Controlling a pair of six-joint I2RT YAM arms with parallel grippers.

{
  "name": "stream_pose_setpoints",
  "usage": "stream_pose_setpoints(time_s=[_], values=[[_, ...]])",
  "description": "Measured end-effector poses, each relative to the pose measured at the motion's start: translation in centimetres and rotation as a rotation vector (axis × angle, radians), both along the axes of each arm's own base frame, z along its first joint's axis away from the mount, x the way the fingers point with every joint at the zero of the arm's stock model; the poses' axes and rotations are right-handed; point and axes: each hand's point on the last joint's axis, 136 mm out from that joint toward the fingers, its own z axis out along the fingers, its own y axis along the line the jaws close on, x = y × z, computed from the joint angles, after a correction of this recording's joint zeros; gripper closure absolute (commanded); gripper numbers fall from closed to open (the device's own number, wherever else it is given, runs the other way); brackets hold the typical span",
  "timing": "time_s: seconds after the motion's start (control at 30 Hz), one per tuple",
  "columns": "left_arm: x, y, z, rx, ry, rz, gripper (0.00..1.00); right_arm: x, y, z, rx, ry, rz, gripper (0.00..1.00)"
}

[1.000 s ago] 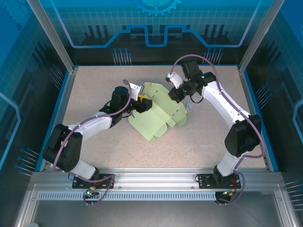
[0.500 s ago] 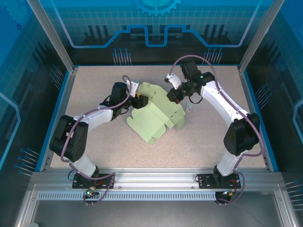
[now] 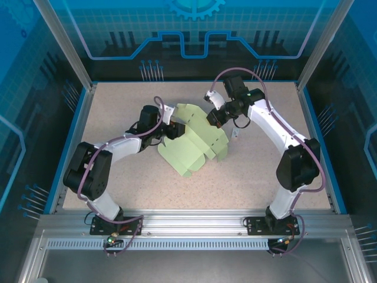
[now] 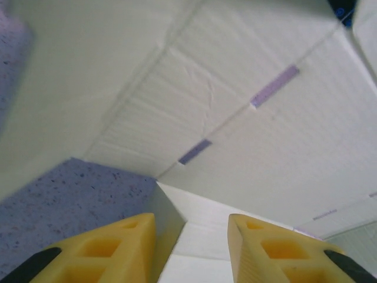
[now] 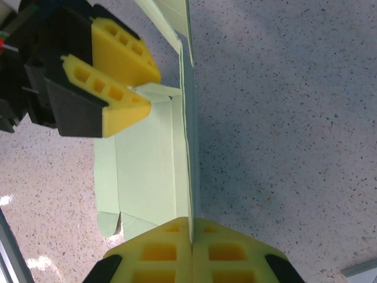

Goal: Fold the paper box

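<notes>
The table (image 3: 118,177) is a speckled beige surface with a fine grain, and it lies under both sets of jaws. On it, between the two grippers, rests the paper box (image 3: 197,144). It is a pale mint-green sheet of thin matte paperboard, unprinted, scored into rectangular panels with rounded tabs at its edges, and only partly folded. Most panels lie flat. One long panel stands on edge and runs straight out ahead of the right gripper (image 5: 191,227), whose yellow ribbed fingers are pressed together on the near end of it. The flat panels spread to one side of those jaws.

Across the sheet, the left gripper (image 4: 192,219) reaches in toward the same upright panel. Its wedge-shaped yellow fingers, hollowed with square cells, stand a little apart with a small creased flap between their tips. Whether they actually press on it cannot be told from these views. Just beyond those tips, short slits cut along a crease show the table through the board.
</notes>
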Motion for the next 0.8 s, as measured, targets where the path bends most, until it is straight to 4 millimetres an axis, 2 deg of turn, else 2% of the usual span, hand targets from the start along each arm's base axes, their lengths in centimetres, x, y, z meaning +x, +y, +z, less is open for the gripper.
stream_pose_setpoints(time_s=[0.23,0.43,0.8], values=[[-1.5,-1.4,-0.4,-0.012,0.012,-0.043,0.58,0.2,0.1,-0.4,0.006,0.022,-0.020,0.99],[-1.7,-2.3,-0.1,-0.022,0.000,-0.059,0.57,0.2,0.2,-0.4,0.012,0.029,-0.024,0.99],[-2.0,-3.1,-1.0,-0.019,0.013,-0.076,0.53,0.7,1.0,0.2,0.055,0.000,-0.016,1.00]])
